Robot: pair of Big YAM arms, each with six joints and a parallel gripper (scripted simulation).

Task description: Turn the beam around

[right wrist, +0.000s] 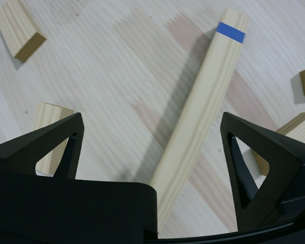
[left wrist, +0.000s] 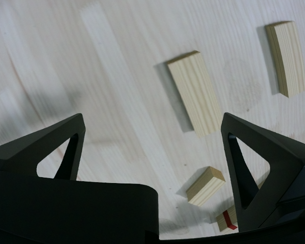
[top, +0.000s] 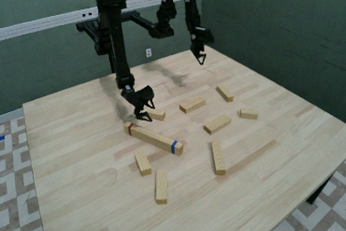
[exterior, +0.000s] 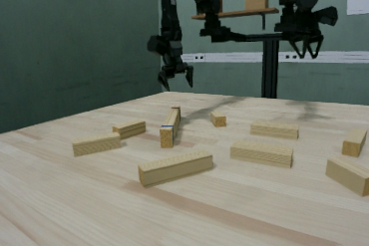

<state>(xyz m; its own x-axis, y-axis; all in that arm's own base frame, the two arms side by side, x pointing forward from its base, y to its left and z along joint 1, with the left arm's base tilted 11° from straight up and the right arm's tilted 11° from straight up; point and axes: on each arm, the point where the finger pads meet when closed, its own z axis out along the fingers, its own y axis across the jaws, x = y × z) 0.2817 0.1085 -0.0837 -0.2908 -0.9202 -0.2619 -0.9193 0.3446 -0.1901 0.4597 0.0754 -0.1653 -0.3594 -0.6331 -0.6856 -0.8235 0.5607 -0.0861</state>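
Note:
The long beam [top: 151,138] [exterior: 172,120] [right wrist: 191,126] lies on the table, with a red band near one end and a blue band near the other. Two similar, roughly parallel blocks look like the bearers: one block [top: 193,105] [exterior: 274,129] [left wrist: 196,94] and a second block [top: 217,123] [exterior: 261,153] [left wrist: 290,60]; I cannot be sure. My right gripper [top: 151,113] [exterior: 179,87] [right wrist: 152,120] is open above the beam, which passes beneath the gap between its fingers. My left gripper [top: 201,60] [exterior: 308,56] [left wrist: 153,120] is open and empty, high above the table, away from the beam.
A short block [top: 157,114] [exterior: 218,119] [left wrist: 205,187] lies beside the beam. Two blocks [top: 143,164] [top: 161,187] lie on its other side. A long block [top: 218,158] [exterior: 176,167] lies past the blue end. Two more blocks [top: 224,93] [top: 249,114] lie farther off.

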